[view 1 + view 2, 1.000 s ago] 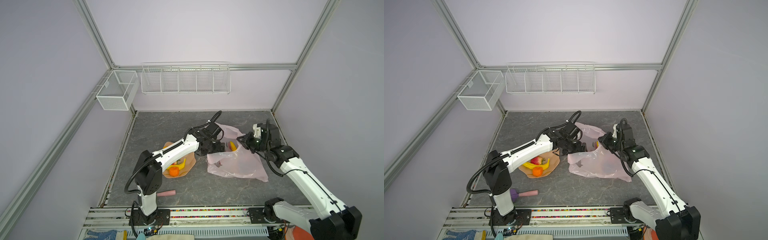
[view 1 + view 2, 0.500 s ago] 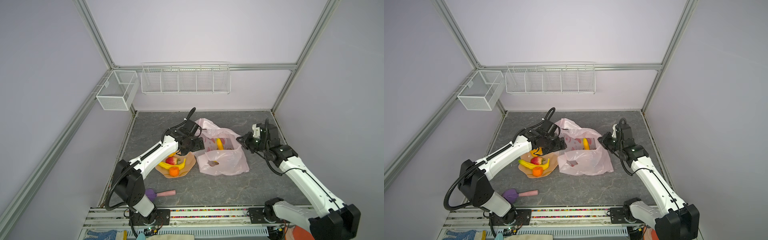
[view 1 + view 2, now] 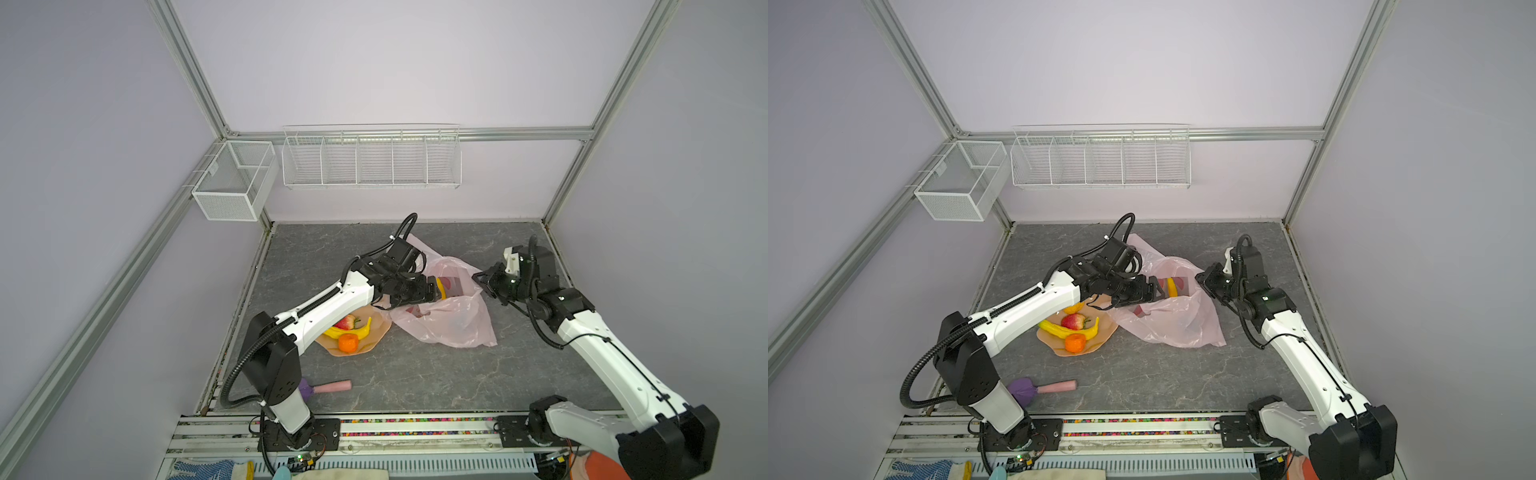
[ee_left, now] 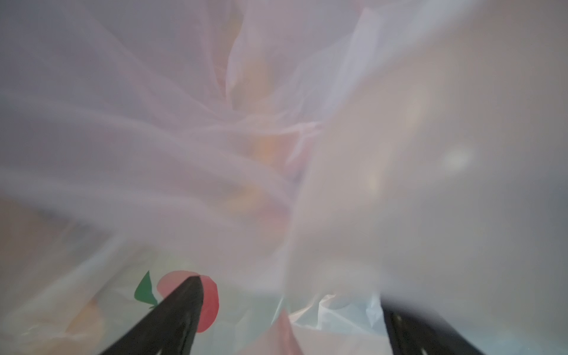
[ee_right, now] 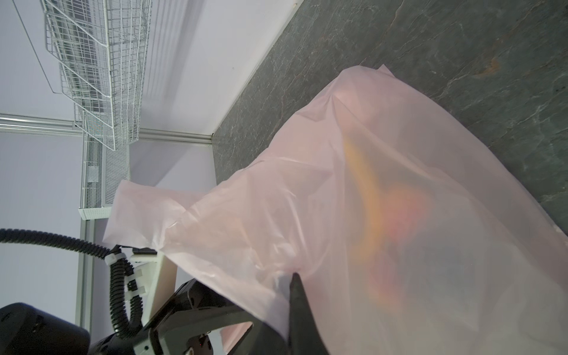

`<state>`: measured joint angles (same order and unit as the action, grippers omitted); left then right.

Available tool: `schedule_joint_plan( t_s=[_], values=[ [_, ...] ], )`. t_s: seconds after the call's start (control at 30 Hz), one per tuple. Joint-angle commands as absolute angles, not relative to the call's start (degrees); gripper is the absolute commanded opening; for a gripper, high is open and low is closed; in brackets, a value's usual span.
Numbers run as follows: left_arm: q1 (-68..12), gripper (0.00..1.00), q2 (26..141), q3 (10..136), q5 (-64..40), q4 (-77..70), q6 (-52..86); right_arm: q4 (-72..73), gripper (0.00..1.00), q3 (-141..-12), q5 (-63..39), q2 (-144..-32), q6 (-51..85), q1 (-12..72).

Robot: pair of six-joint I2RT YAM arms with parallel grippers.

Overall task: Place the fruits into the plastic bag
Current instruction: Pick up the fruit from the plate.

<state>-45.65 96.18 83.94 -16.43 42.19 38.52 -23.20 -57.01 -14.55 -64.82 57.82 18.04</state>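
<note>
Two wire baskets (image 3: 372, 160) above grey tabletop (image 3: 415, 374); left end effector (image 3: 432, 294) gapes inside plastic bag (image 3: 449, 324), right end effector (image 3: 478, 277) pinches it.

LIGHT bright, even, diffuse | SHADOWS soft, faint on worktop (image 3: 415, 374) | TOP VIEWS sharp, wide-angle stretch toward edges | LEFT WRIST plastic bag (image 4: 215, 138) against lens, milky blur | RIGHT WRIST near bag folds soft, fruits (image 5: 393, 212) inside an orange-red smear, worktop veins crisp
</note>
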Motion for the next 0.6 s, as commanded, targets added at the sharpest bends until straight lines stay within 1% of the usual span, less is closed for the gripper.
schedule_joint_plan(
  t_s=[0.0,0.13,0.27,0.43,0.57],
  values=[
    [-45.3,0.91,93.8,84.9,-13.1,47.0,37.6,-23.8,0.07,-58.2,-13.7,-64.9,57.3,17.8],
    [-45.2,0.92,90.8,83.5,-8.1,51.0,38.0,-23.6,0.07,-58.4,-14.0,-65.5,57.2,17.8],
    [-43.8,0.92,85.3,78.8,-8.2,48.9,39.7,-23.7,0.07,-58.6,-14.0,-65.6,57.3,17.8],
    [-39.6,0.92,76.1,71.6,-9.7,45.9,41.4,-24.1,0.07,-59.1,-14.0,-65.6,57.0,17.8],
    [-35.0,0.93,68.8,65.2,-6.8,44.1,42.1,-24.2,0.07,-59.3,-14.2,-65.8,56.9,17.8]
  ],
)
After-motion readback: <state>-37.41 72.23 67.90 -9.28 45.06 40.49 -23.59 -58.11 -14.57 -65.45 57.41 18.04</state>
